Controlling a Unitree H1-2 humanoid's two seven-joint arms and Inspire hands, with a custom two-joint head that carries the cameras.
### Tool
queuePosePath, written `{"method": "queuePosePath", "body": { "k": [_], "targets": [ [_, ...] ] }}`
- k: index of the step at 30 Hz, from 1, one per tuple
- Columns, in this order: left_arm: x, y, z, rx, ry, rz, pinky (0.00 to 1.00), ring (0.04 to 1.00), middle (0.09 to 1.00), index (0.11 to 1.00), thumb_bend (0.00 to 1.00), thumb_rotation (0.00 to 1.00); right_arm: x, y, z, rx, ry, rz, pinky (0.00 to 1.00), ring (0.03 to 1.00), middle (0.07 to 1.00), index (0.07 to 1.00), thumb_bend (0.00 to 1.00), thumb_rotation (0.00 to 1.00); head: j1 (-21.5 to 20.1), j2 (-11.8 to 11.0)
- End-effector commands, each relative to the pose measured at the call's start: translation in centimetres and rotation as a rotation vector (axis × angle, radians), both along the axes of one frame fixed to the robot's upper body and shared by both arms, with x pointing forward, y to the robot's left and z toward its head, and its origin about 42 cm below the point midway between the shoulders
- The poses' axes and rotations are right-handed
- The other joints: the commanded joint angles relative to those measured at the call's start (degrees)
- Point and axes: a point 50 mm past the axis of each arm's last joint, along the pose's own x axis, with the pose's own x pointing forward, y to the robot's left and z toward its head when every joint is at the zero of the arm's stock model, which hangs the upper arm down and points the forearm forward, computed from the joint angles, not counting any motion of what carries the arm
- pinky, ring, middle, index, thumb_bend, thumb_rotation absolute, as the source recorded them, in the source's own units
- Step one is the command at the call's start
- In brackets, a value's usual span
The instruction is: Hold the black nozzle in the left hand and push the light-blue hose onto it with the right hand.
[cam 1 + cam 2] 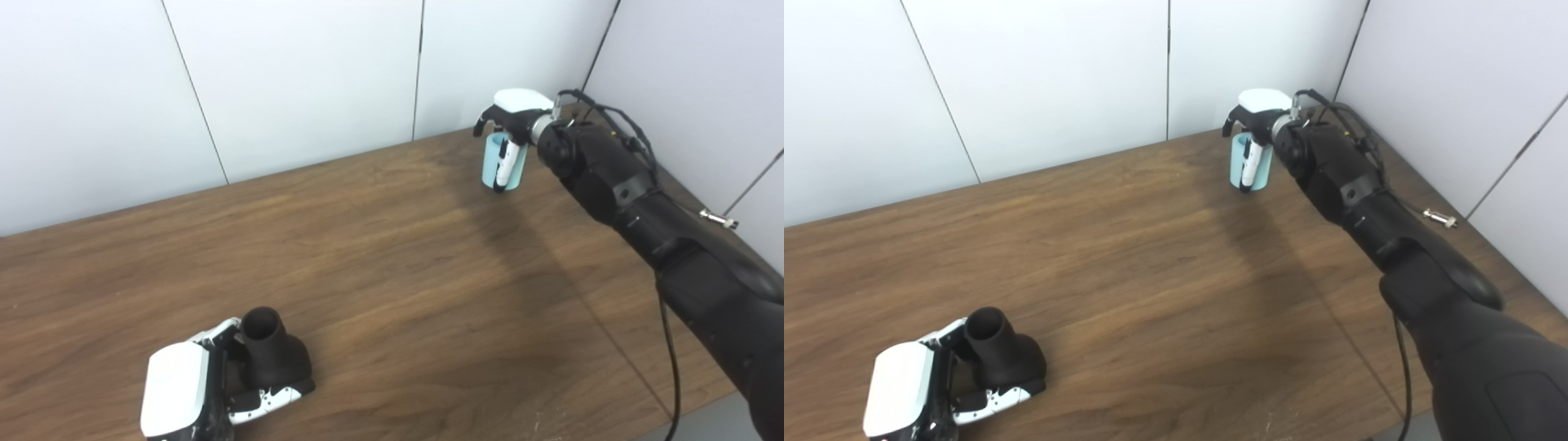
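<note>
I have the left robot hand (184, 386) wrapped around the black nozzle (272, 358) at the near left of the wooden counter (380, 275), its round opening tilted upward. Far across, near the back right corner, my right robot hand (511, 125) comes down over the light-blue hose (503, 162), fingers closed around it as it stands upright on the counter

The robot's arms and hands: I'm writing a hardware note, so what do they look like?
Each hand, left hand and right hand, has a smooth white shell on its back over black parts, with white-and-black fingers. The right arm is bulky, matte black and segmented, with thin black cables looped at the wrist and hanging below.
</note>
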Motion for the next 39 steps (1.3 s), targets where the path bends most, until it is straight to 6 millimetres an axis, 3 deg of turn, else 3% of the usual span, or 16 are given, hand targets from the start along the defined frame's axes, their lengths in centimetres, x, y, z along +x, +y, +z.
{"method": "queuePosePath", "body": {
  "k": [1,10,18,20,22,24,25,26,27,39],
  "targets": [
    [-0.9,0.5,-2.1,0.033,0.115,0.013,0.39,0.480,0.405,0.514,0.52,0.00,0.6,-0.7,4.0,-0.036,-0.098,0.009,0.15,0.226,0.311,0.707,0.95,0.07,-0.08,0.01],
    [-0.9,0.5,-1.9,0.034,0.117,0.017,0.38,0.474,0.408,0.514,0.52,0.00,0.6,-0.9,4.2,-0.044,-0.093,0.005,0.19,0.273,0.358,0.707,0.95,0.06,-0.15,0.26],
    [-1.0,0.4,-2.0,0.032,0.115,0.013,0.37,0.462,0.402,0.513,0.52,0.00,0.6,-1.1,3.8,-0.042,-0.087,0.008,0.16,0.237,0.330,0.706,0.94,0.05,0.10,0.46],
    [-1.1,0.4,-2.0,0.032,0.111,0.013,0.37,0.463,0.402,0.513,0.52,0.00,0.6,-1.3,3.6,-0.035,-0.083,0.005,0.19,0.288,0.385,0.709,0.94,0.04,0.23,0.50],
    [-1.1,0.4,-1.9,0.033,0.112,0.014,0.37,0.466,0.403,0.514,0.52,0.00,0.6,-1.5,3.4,-0.035,-0.077,0.004,0.41,0.497,0.583,0.707,0.92,0.05,0.23,0.50],
    [-1.1,0.5,-2.0,0.034,0.111,0.015,0.37,0.470,0.406,0.515,0.52,0.00,0.6,-1.5,3.2,-0.040,-0.086,0.011,0.53,0.565,0.626,0.670,0.88,0.04,0.23,0.50],
    [-1.1,0.5,-2.0,0.034,0.111,0.017,0.37,0.473,0.407,0.515,0.52,0.00,0.6,-1.5,3.1,-0.037,-0.096,0.012,0.51,0.538,0.560,0.581,0.71,0.02,0.23,0.50],
    [-1.1,0.5,-2.0,0.034,0.114,0.018,0.38,0.480,0.409,0.516,0.52,0.00,0.5,-1.4,3.0,-0.035,-0.106,0.005,0.49,0.482,0.526,0.526,0.60,0.01,0.23,0.50],
    [-1.1,0.5,-1.9,0.033,0.115,0.019,0.39,0.486,0.412,0.517,0.52,0.00,0.5,-1.3,2.9,-0.034,-0.117,-0.001,0.48,0.459,0.514,0.505,0.56,0.00,0.16,0.67],
    [-1.0,0.5,-1.7,0.033,0.114,0.019,0.38,0.482,0.407,0.517,0.52,0.00,0.2,-1.0,2.4,-0.022,-0.159,-0.016,0.51,0.438,0.507,0.475,0.52,0.00,0.20,0.85]
  ]
}}
